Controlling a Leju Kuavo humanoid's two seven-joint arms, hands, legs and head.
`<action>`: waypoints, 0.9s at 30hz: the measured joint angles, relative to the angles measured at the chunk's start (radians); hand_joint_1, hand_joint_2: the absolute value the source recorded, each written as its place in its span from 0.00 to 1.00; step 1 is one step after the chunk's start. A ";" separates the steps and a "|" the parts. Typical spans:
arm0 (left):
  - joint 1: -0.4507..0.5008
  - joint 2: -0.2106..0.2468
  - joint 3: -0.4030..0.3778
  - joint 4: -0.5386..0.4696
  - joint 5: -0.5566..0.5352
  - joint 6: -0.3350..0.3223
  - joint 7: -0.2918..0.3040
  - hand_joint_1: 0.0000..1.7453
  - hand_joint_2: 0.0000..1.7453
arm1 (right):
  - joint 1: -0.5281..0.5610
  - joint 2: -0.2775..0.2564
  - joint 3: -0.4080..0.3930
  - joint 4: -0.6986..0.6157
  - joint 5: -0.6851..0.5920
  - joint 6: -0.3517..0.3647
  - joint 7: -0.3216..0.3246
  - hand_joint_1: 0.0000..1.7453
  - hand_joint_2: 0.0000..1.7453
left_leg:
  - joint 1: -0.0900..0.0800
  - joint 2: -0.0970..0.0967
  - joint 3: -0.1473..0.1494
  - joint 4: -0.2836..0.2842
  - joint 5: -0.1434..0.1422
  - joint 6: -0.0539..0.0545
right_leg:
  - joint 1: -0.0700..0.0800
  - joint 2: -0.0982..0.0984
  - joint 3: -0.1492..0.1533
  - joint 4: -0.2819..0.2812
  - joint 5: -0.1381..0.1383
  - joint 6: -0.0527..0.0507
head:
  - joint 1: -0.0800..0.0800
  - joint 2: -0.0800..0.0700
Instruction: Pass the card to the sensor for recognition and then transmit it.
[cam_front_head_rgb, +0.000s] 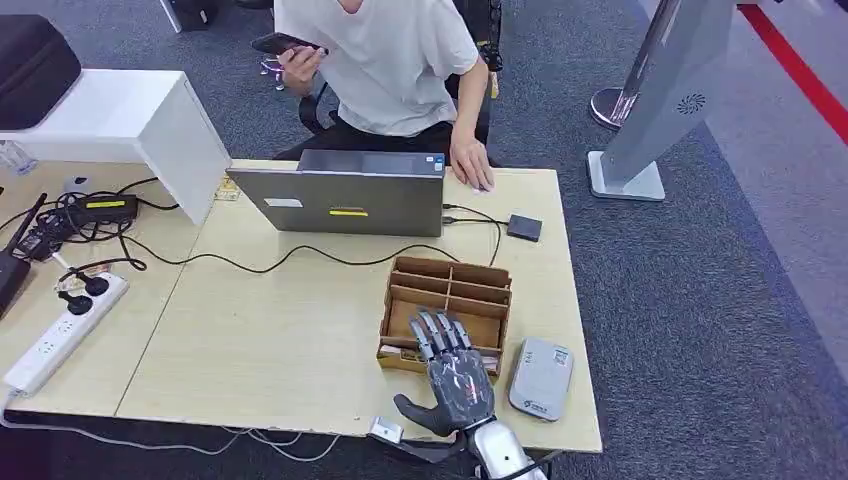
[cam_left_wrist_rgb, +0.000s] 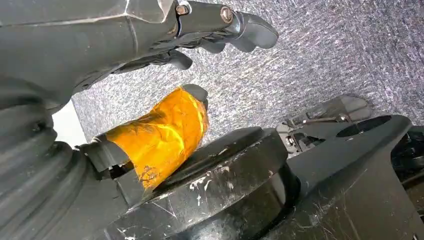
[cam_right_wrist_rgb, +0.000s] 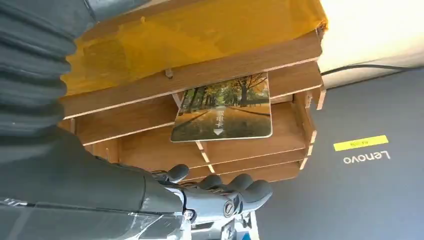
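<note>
The right hand (cam_front_head_rgb: 455, 375) hovers over the near edge of the wooden rack (cam_front_head_rgb: 447, 313), at about 5 o'clock on the table (cam_front_head_rgb: 270, 330). Its fingers are stretched flat and slightly apart, pointing toward 12 o'clock, with the thumb splayed out toward 9 o'clock; it holds nothing. In the right wrist view the same hand (cam_right_wrist_rgb: 210, 195) shows its fingertips (cam_right_wrist_rgb: 255, 189) just short of the rack's slats, not touching the card.

The card (cam_right_wrist_rgb: 222, 109), printed with an autumn tree avenue, stands tilted in a slot of the rack (cam_right_wrist_rgb: 200, 75), leaning against a wooden divider. Which compartment this is in the head view cannot be told, as the hand covers that part.

The grey sensor (cam_front_head_rgb: 540, 378) lies flat on the table just beside the rack, at its 4 o'clock, near the table's right edge and close to the right hand.

The left hand (cam_left_wrist_rgb: 200, 30) hangs above grey carpet (cam_left_wrist_rgb: 320, 55); its fingers are loosely bent and apart with nothing between them, its thumb (cam_left_wrist_rgb: 165, 132) wrapped in orange tape.

At 12 o'clock a laptop (cam_front_head_rgb: 340, 195) stands open, facing a seated person (cam_front_head_rgb: 385, 65) whose hand rests on the table's far edge. A power strip (cam_front_head_rgb: 65, 330) lies at 9 o'clock.
</note>
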 joint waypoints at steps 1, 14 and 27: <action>0.000 0.000 0.000 0.000 0.000 0.000 0.000 0.00 1.00 | 0.000 0.000 0.000 0.002 0.000 0.000 0.002 0.00 1.00 | 0.000 0.000 0.000 0.000 0.000 0.000 | 0.000 0.000 0.000 0.000 0.000 0.000 | 0.000 0.000; 0.000 0.000 0.000 0.000 0.000 0.000 -0.002 0.00 1.00 | -0.001 0.000 0.000 0.004 0.003 0.000 0.013 0.00 1.00 | 0.000 0.000 0.000 0.000 0.000 0.000 | 0.000 0.000 0.000 0.000 0.000 0.000 | 0.000 0.000; 0.000 0.000 0.000 0.000 0.000 0.000 -0.002 0.00 1.00 | -0.001 0.000 0.000 0.006 0.003 0.000 0.013 0.00 1.00 | 0.000 0.000 0.000 0.000 0.000 0.000 | 0.000 0.000 0.000 0.000 0.000 0.000 | 0.000 0.000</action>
